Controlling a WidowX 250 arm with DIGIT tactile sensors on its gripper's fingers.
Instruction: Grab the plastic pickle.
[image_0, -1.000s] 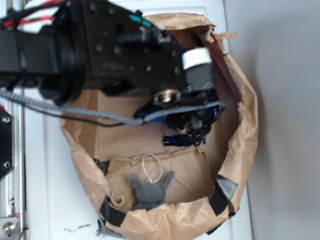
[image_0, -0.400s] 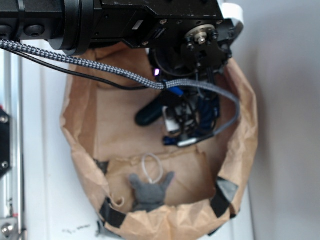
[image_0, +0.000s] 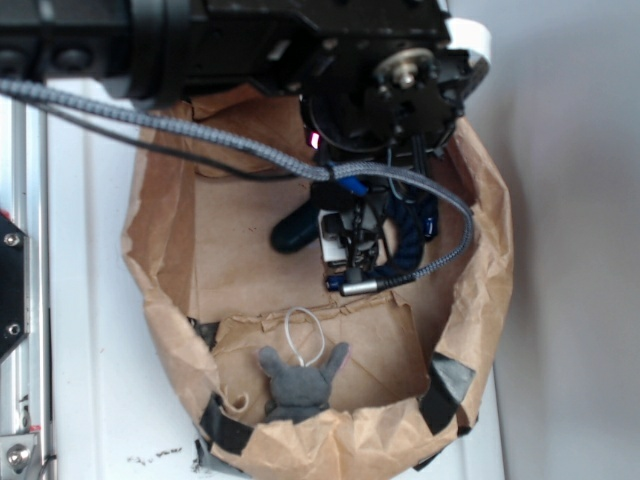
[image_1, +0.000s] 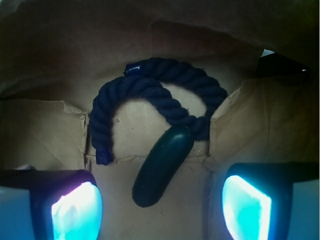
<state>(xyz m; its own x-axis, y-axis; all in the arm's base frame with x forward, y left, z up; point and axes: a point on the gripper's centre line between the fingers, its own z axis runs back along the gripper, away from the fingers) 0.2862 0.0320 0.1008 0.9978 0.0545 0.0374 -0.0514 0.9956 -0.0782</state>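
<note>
Now the gripper hangs wide open, nothing between its two glowing pads, lined up over the plastic pickle at centre frame of the wrist view — a pre-grasp hover, I'd say. One pickle, its upper end touching one navy rope; one grey plush toy sits low in the paper bag.

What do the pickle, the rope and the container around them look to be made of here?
Plastic pickle: likely smooth hard plastic, dark green, with a faint sheen. Rope: twisted navy fibre, matte, visible strands; which fibre is unclear. Container: crumpled brown paper bag, rolled rim, with dark tape patches. The end effector sits open above the pickle.
</note>
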